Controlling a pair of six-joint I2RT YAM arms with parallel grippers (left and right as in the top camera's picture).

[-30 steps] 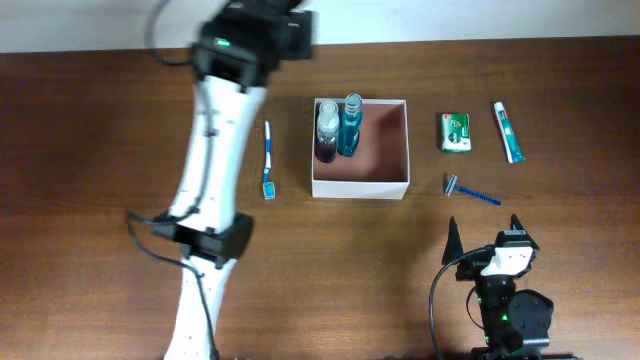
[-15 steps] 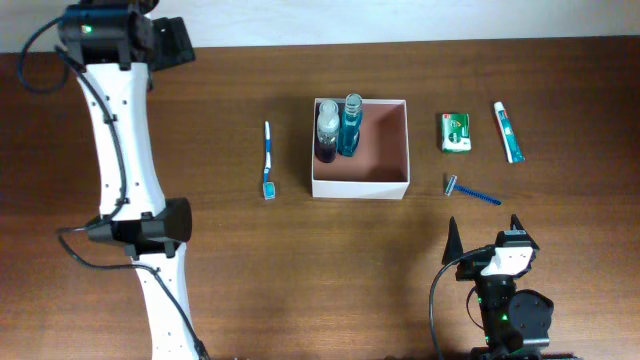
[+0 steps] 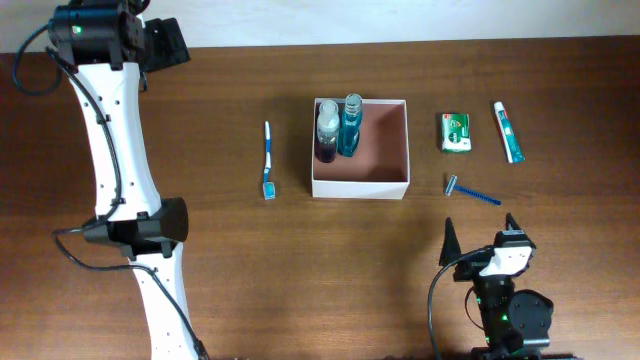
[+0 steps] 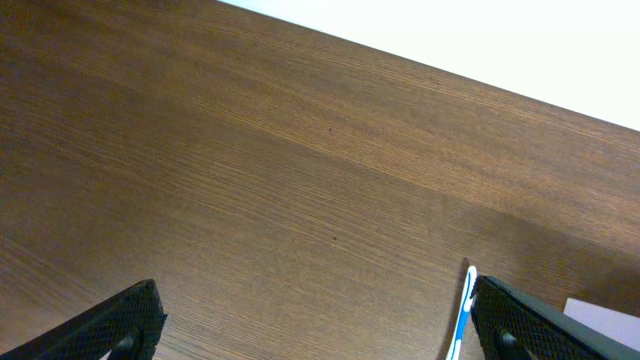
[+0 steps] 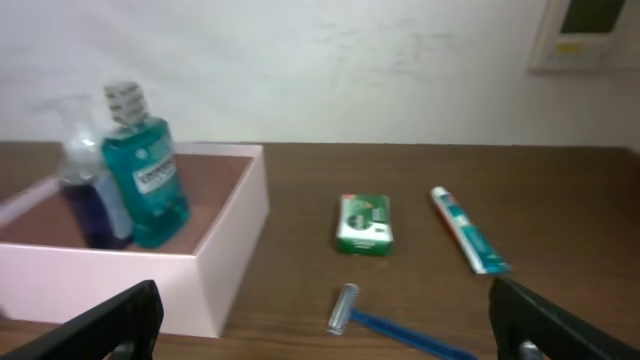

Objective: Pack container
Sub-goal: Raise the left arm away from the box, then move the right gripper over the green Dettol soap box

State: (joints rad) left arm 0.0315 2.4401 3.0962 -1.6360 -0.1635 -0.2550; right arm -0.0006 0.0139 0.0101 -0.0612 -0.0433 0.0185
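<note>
The container is a white-walled box with a pinkish inside at the table's middle. A teal mouthwash bottle and a purple bottle stand in its left part. My left gripper hovers open at the far left back corner, well away from it. Its wrist view shows bare wood between the fingers, with the toothbrush and a container corner at the right. My right gripper rests open near the front edge, facing the container and razor.
A blue and white toothbrush lies left of the box. To its right lie a green soap box, a toothpaste tube and a blue razor. The left arm's white links run along the table's left side.
The left arm swung from beside the container's back left to the far left back corner, then nearly stopped. The right arm has not moved.
</note>
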